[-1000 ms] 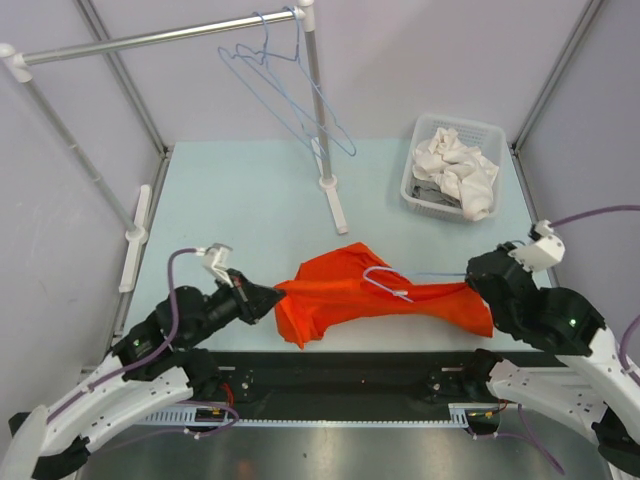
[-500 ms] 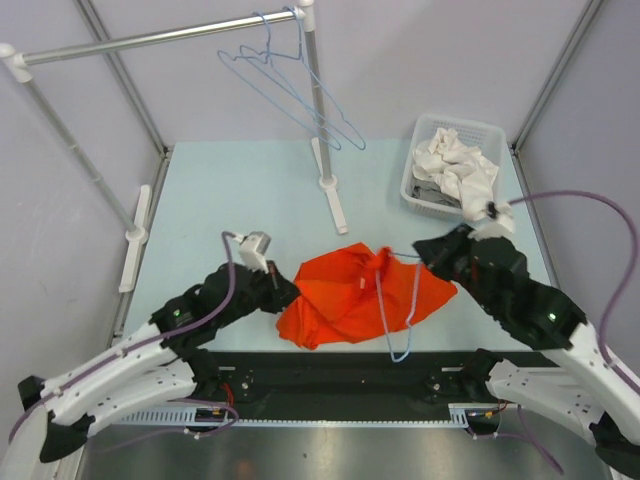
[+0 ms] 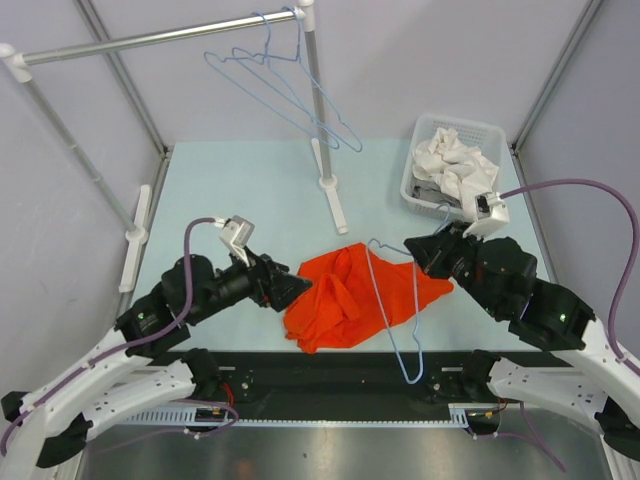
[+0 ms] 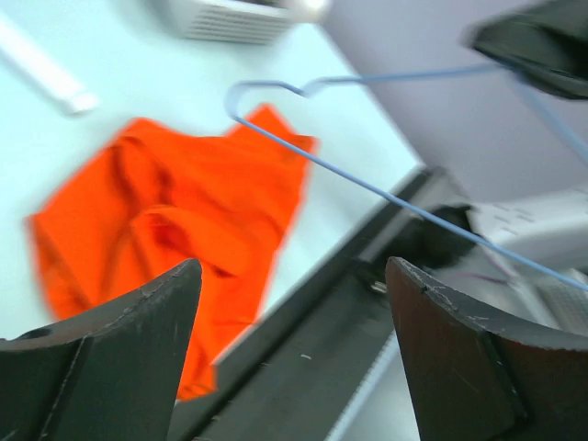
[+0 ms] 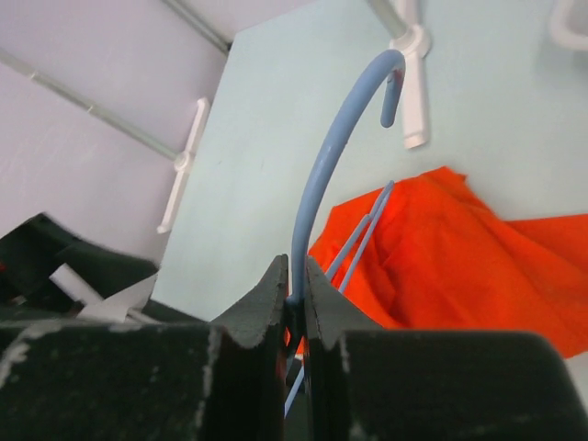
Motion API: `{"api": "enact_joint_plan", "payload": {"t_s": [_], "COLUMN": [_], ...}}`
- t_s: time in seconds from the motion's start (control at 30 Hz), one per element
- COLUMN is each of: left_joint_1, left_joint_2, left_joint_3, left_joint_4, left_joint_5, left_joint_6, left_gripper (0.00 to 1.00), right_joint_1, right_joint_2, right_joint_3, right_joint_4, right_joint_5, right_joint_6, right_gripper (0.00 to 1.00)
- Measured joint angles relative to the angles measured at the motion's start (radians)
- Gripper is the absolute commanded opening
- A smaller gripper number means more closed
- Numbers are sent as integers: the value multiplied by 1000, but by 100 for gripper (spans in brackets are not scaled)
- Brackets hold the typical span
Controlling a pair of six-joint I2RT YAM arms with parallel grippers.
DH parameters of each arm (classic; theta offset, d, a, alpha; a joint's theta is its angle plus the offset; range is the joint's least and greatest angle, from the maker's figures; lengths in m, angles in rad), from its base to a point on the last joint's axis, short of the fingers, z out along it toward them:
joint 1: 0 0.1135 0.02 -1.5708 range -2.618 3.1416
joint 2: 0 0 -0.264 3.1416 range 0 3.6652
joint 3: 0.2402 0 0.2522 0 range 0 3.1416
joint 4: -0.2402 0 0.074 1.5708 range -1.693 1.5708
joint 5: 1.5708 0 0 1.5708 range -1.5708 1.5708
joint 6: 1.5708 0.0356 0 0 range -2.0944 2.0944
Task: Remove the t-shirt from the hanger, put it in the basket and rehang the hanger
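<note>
I'm pinching the blue hanger (image 5: 322,165) by its neck in my right gripper (image 5: 296,276), jaws clamped on the wire. My left gripper (image 4: 292,271) is gaping wide, holding nothing. The orange t-shirt (image 4: 184,202) is lying crumpled on the table (image 3: 250,190) just ahead of it.

A pale mint worktop (image 3: 240,190) sits between plain lilac-grey walls (image 3: 450,60) under even light. A metal clothes rail (image 3: 150,38) on white feet spans the far left. A white basket (image 3: 411,188) of crumpled white cloths (image 3: 455,165) stands at the far right.
</note>
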Motion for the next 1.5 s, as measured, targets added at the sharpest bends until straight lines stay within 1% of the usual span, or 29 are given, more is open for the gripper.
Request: {"api": "enact_joint_plan", "payload": {"t_s": [0.07, 0.17, 0.2, 0.27, 0.3, 0.37, 0.47, 0.57, 0.73, 0.8, 0.83, 0.93, 1.0, 1.23, 1.3, 1.33, 1.47, 1.5], "left_joint_1": [1, 1, 0, -22, -42, -106, -215, -314, -411, -436, -445, -468, -477, -498, -500, -501, -503, -503], "left_joint_2": [-29, -10, 9, 54, 78, 134, 213, 250, 296, 327, 343, 389, 417, 450, 452, 452, 452, 451], "left_joint_3": [6, 6, -3, -57, -76, -85, -79, -79, -73, -71, -69, -64, -64, -64, -66, -69, -99, -110], "left_joint_4": [11, 99, 161, 341, 399, 459, 493, 517, 541, 550, 554, 564, 584, 637, 644, 649, 660, 661], "left_joint_5": [79, 243, 313, 418, 447, 469, 459, 418, 322, 294, 284, 263, 255, 245, 240, 240, 229, 221], "left_joint_6": [-15, -85, -124, -230, -265, -303, -325, -328, -328, -328, -328, -336, -354, -396, -409, -416, -453, -462], "left_gripper": [84, 79, 79, 80, 80, 79, 79, 77, 75, 72, 70, 61, 57, 41, 36, 31, 22, 19], "right_joint_1": [0, 3, 9, 26, 34, 48, 76, 123, 190, 211, 220, 254, 280, 363, 391, 406, 460, 472], "right_joint_2": [-8, 7, 13, 16, 16, 22, 26, 32, 42, 49, 54, 77, 88, 112, 122, 129, 175, 189], "right_joint_3": [3, 0, -6, -32, -47, -84, -129, -154, -157, -157, -157, -157, -157, -157, -157, -154, -124, -111], "right_joint_4": [-17, -27, -19, 9, 20, 42, 70, 85, 109, 124, 130, 142, 146, 152, 150, 144, 89, 67], "right_joint_5": [42, 76, 85, 104, 111, 127, 148, 181, 240, 261, 269, 303, 327, 425, 465, 484, 585, 613], "right_joint_6": [-15, -49, -70, -115, -132, -167, -202, -222, -228, -231, -234, -238, -240, -240, -227, -216, -145, -117], "right_gripper": [0, 0, 0, 0, 0, 0, 0, 0, 0, 0, 0, 0, 0, 0, 0, 0, 0, 0]}}
